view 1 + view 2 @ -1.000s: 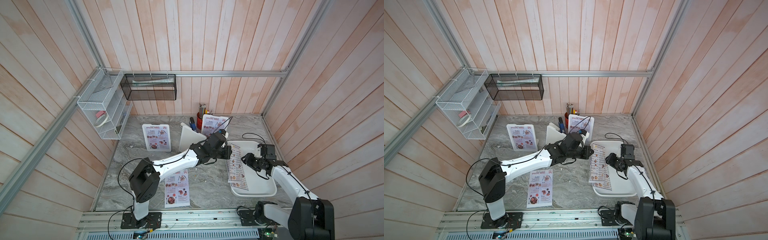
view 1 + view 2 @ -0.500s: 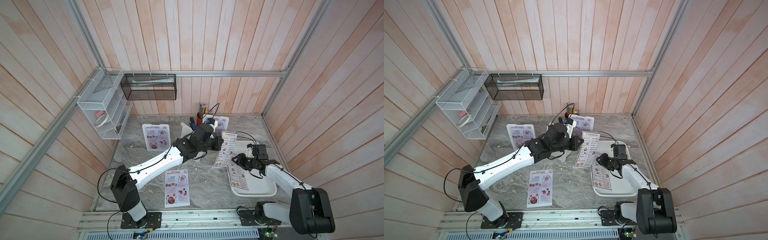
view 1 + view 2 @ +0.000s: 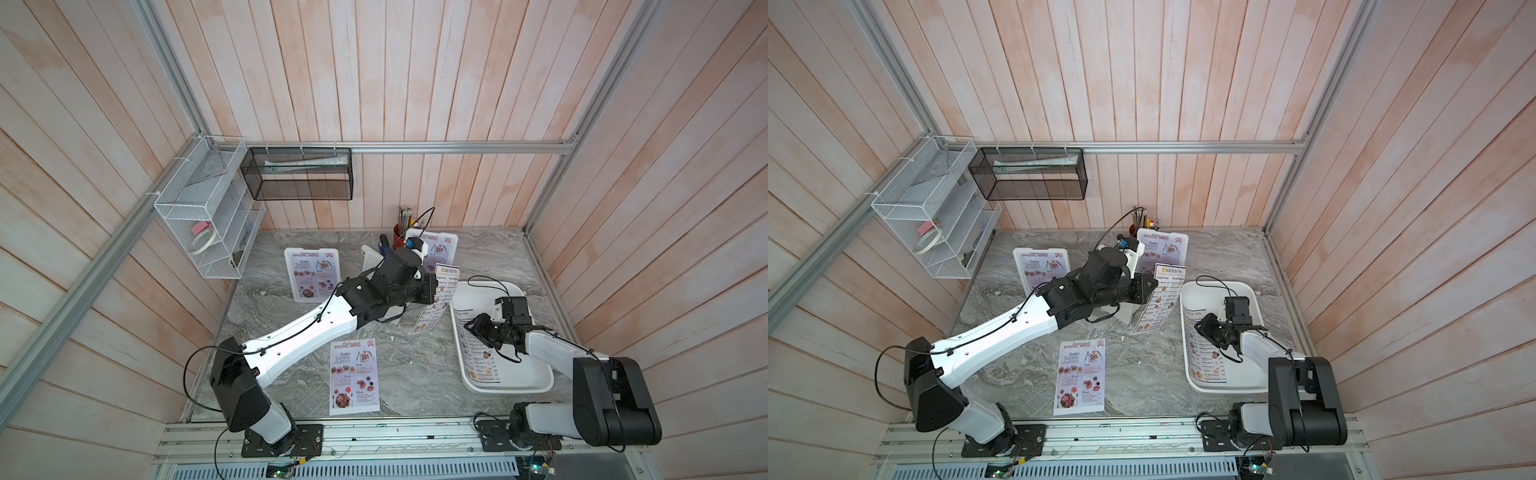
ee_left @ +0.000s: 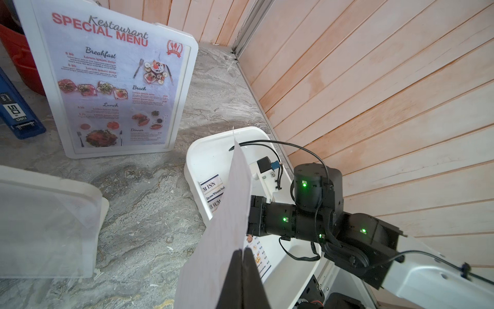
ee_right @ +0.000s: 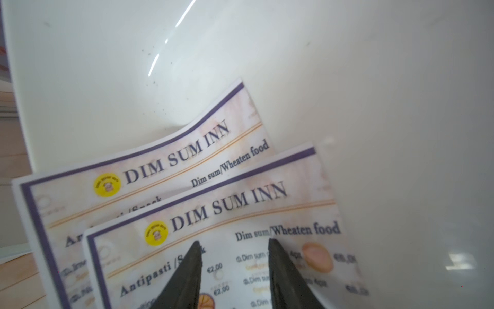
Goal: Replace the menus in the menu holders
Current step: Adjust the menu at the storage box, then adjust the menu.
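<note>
My left gripper (image 3: 434, 287) (image 4: 243, 250) is shut on the edge of a DIM SUM INN menu (image 3: 439, 300) (image 3: 1160, 300) (image 4: 227, 214), which hangs on edge above the table beside the tray. My right gripper (image 3: 471, 330) (image 5: 234, 242) stands open just over the upper of two DIM SUM INN menus (image 5: 227, 214) (image 5: 187, 160) lying in the tray. Two menu holders (image 3: 312, 279) (image 4: 117, 80) hold SPECIAL MENU sheets. A third menu holder (image 4: 48, 222) stands empty under my left arm. One SPECIAL MENU sheet (image 3: 354, 376) lies loose on the table.
The white tray (image 3: 538, 376) (image 3: 1258, 300) sits at the right wall. A red pencil cup (image 3: 400, 232) and a blue stapler (image 4: 16, 112) stand at the back. A white wire rack (image 3: 203, 220) and a black mesh basket (image 3: 299, 178) hang on the walls.
My left gripper has lifted the DIM SUM INN menu off the tray's edge and carried it up and to the left. My right gripper drew slightly lower over the tray's menus.
</note>
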Controlling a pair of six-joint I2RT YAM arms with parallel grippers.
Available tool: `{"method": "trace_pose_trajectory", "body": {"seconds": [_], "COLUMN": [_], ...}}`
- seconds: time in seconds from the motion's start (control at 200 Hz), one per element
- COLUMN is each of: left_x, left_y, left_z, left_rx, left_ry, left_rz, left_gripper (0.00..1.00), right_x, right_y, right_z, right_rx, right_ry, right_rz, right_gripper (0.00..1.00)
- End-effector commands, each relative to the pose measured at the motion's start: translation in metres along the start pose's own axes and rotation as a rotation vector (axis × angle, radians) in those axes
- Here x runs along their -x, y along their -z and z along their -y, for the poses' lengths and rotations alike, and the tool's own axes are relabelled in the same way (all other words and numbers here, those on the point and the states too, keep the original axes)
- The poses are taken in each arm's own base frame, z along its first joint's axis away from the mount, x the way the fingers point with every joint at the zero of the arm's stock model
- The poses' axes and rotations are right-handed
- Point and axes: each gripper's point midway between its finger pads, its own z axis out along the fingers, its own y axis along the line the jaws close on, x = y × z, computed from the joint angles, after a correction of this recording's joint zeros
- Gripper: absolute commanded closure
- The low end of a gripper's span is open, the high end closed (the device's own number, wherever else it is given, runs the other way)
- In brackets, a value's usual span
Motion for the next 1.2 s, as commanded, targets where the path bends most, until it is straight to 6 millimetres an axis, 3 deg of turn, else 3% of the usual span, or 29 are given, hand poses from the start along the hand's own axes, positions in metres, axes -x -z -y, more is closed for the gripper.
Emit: {"method": "trace_pose_trajectory", "body": {"seconds": [0.0,0.165,0.31,0.385,0.54,0.715,0.885,1.195], "left_x": [-0.002,0.002,0.005,0.006,0.011,0.023,0.029,0.03], "left_y": [0.007,0.014,0.021,0.024,0.029,0.042,0.055,0.067], "left_z": [0.001,0.005,0.012,0.017,0.023,0.031,0.036,0.041], "left_rx": [-0.005,-0.017,-0.042,-0.067,-0.084,-0.094,-0.099,-0.122], "left_ry": [-0.023,-0.035,-0.05,-0.067,-0.108,-0.164,-0.202,-0.234], "left_rz": [-0.005,0.006,0.01,0.007,0.02,0.047,0.062,0.065], "left_gripper": [1.0,1.0,1.0,1.0,1.0,1.0,1.0,1.0], "right_x": [0.003,0.013,0.033,0.045,0.055,0.045,0.02,-0.016], "right_y": [0.003,0.007,0.025,0.039,0.064,0.113,0.157,0.163], "right_z": [0.039,0.045,0.034,0.019,-0.036,-0.112,-0.157,-0.202], "right_rx": [-0.152,-0.172,-0.182,-0.163,0.044,0.446,0.776,0.997], "right_ry": [-0.017,-0.001,0.039,0.082,0.262,0.465,0.612,0.823], "right_rz": [0.032,0.043,0.086,0.115,0.149,0.3,0.38,0.235], "right_gripper": [0.56,0.56,0.53,0.5,0.44,0.4,0.38,0.32]}}
